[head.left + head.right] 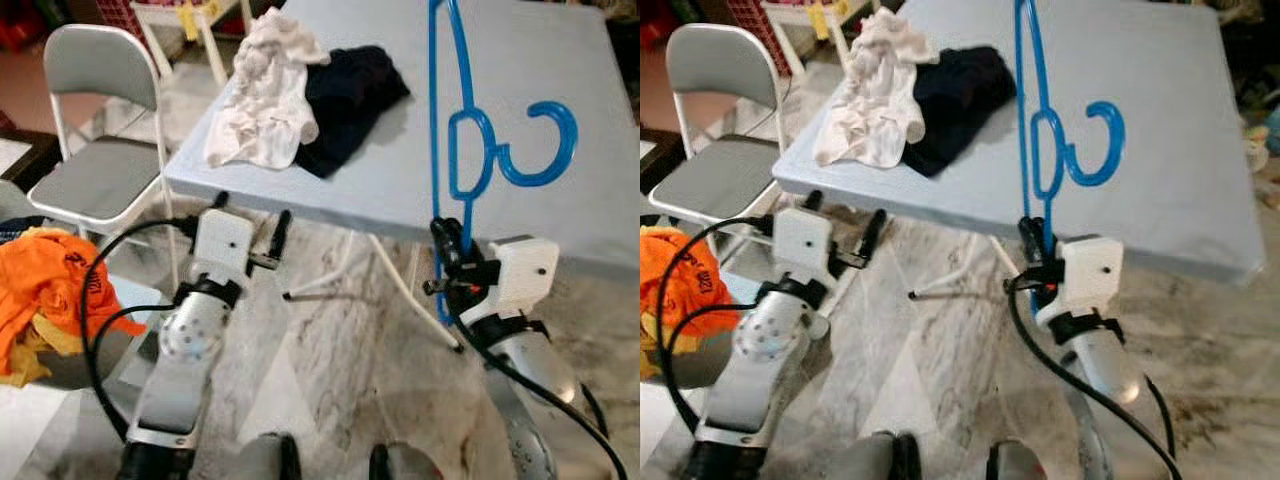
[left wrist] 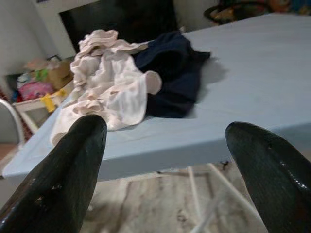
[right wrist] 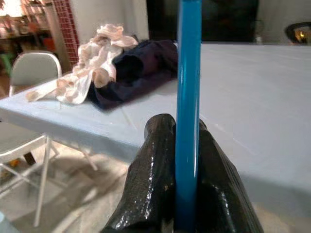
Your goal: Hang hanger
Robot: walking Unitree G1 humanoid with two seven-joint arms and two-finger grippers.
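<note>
Right hand [image 1: 450,245] grips blue hanger [image 1: 470,140]; left hand [image 1: 250,225] spread wide; no writing legible.

Clothes [image 1: 300,95] on table [image 1: 560,150]; chair [image 1: 95,150] left.

The hanger [image 1: 448,150] was smooth, glossy blue plastic. The table [image 1: 560,190] looked matt, the clothes [image 1: 300,95] soft crumpled cloth, the floor [image 1: 340,350] polished, veined stone.
</note>
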